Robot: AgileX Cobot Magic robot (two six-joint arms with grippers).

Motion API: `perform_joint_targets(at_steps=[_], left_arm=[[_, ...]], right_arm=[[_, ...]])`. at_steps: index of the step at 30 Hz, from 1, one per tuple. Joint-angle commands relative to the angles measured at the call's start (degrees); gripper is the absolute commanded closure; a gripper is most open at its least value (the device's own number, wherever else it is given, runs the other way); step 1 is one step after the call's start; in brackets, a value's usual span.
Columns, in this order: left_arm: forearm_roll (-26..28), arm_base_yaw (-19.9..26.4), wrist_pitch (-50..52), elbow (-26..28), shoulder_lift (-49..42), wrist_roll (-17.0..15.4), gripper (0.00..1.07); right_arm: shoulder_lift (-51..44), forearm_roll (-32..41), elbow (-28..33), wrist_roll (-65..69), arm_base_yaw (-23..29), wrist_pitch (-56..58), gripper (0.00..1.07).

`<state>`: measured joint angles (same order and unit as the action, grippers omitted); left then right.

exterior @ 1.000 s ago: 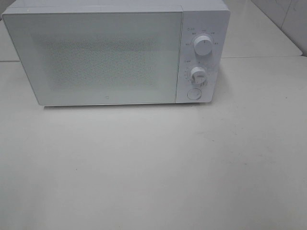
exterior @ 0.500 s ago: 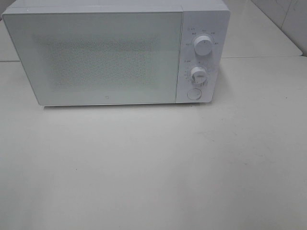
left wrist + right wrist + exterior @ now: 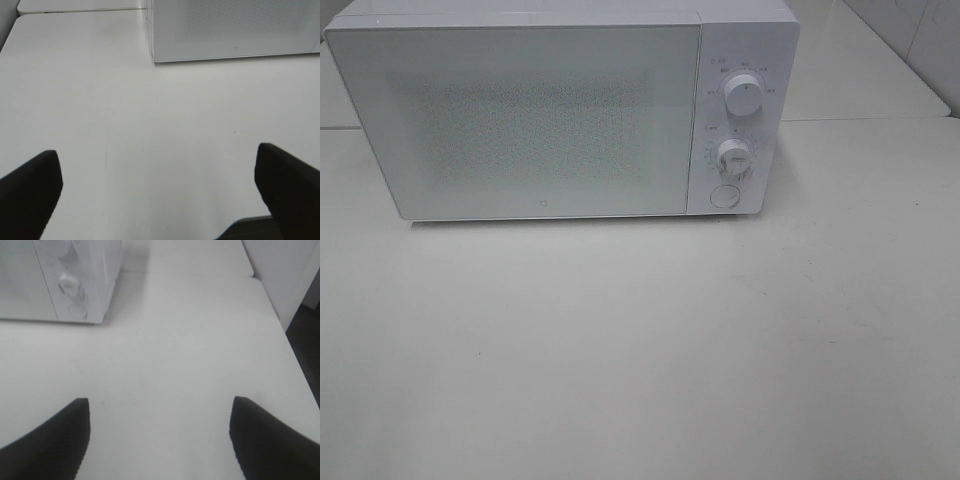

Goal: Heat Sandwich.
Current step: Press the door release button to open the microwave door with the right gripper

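Standing shut on table (image 3: 620, 350), white microwave (image 3: 540, 120); dial markings (image 3: 745, 68) unreadable. Left jaws, right jaws spread wide, empty.

White table (image 3: 640, 360), on which a white microwave (image 3: 540, 120) is set toward the back, its door shut and two dials on its right panel. A seam with an adjoining tabletop is seen behind.

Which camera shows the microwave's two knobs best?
The high camera: the upper knob and lower knob face it squarely, both whole. The right wrist view catches them at a slant and blurry. The left wrist view shows only the microwave door, no knobs.
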<state>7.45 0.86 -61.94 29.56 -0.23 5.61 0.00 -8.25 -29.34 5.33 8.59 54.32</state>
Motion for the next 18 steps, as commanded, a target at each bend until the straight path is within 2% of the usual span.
perform_joint_targets(at_steps=[1, 4, 18], left_arm=[[0.40, 0.17, 0.57, -0.06, -0.52, -0.40, 0.06], [0.40, 0.17, 0.57, -0.06, -0.52, -0.40, 0.06], [0.40, 0.17, 0.57, -0.06, -0.52, -0.40, 0.06]], right_arm=[[2.18, -0.11, -0.52, 0.11, -0.29, -7.33, 0.32], [6.59, -0.11, -0.52, 0.11, -0.29, -15.24, 0.32], [21.77, -0.11, -0.52, 2.41, -0.29, -34.09, 0.32]])
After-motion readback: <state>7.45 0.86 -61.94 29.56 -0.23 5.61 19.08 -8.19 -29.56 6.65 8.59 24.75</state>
